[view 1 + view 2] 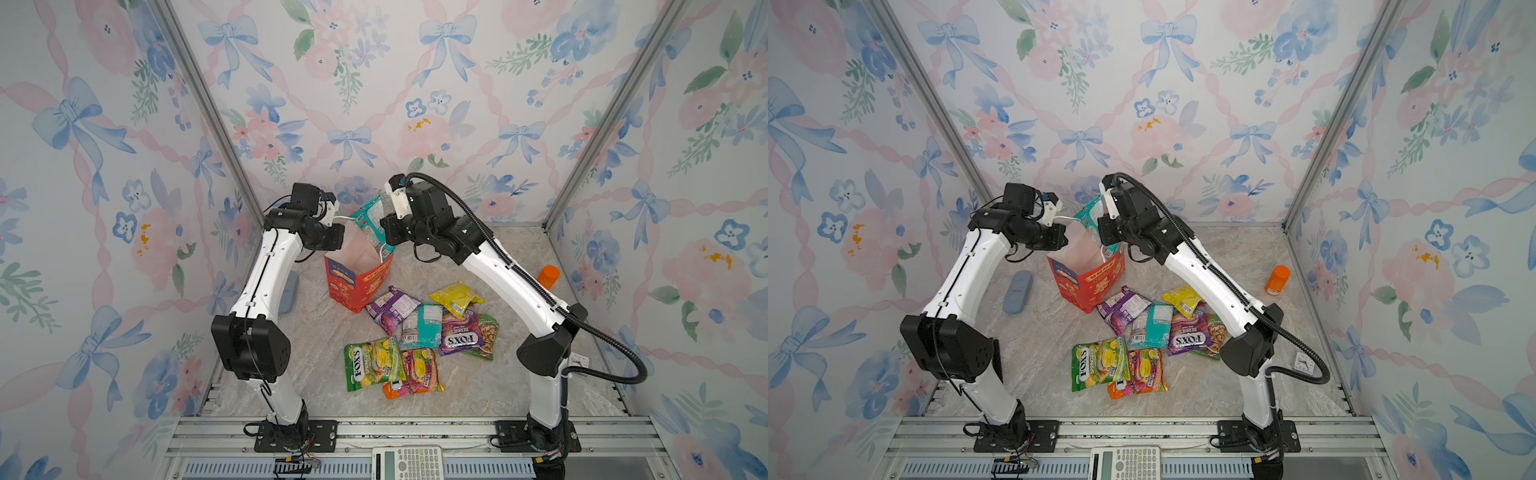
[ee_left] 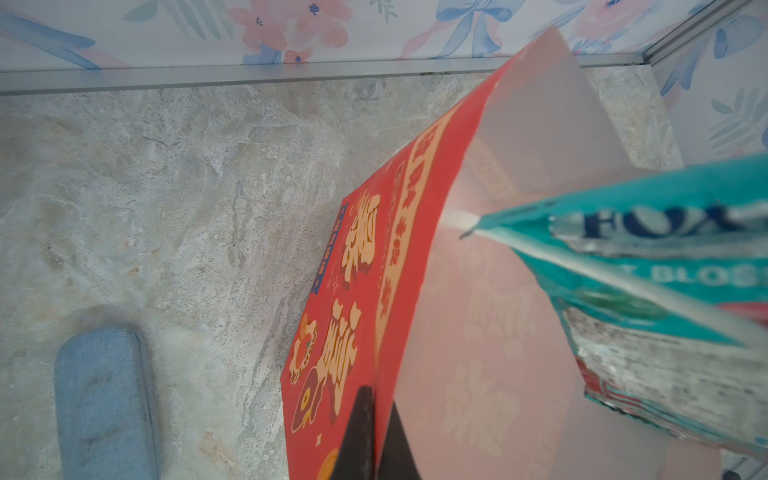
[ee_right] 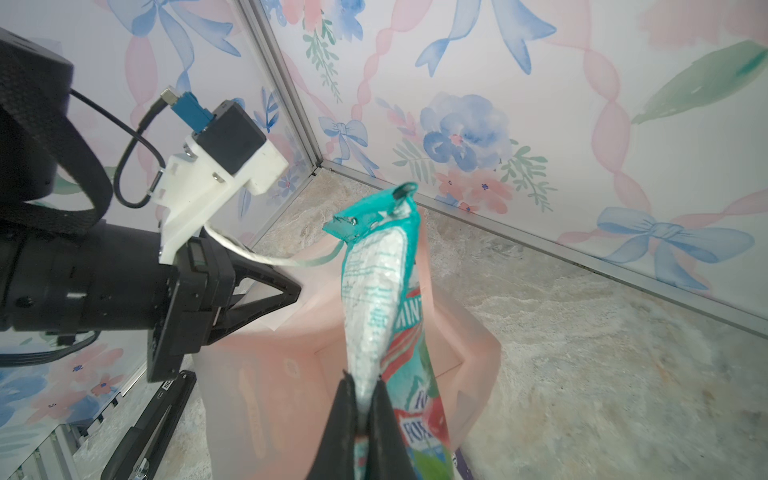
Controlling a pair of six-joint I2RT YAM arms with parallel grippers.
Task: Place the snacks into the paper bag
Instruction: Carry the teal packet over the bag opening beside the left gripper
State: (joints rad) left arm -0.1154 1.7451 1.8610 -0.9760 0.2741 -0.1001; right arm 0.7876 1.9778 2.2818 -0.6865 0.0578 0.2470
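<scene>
Your left jaws pinch the rim of the paper bag (image 2: 357, 270) so its mouth stands open; your right jaws pinch the teal packet (image 3: 374, 291) above it.

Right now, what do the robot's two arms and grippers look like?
The left arm and right arm have glossy white links between black joint housings. The left gripper and right gripper have black tapering fingers. A black ribbed hose runs along the right arm. A black camera box on a white bracket, with a blue plug and thin black wire, tops the left wrist.
</scene>
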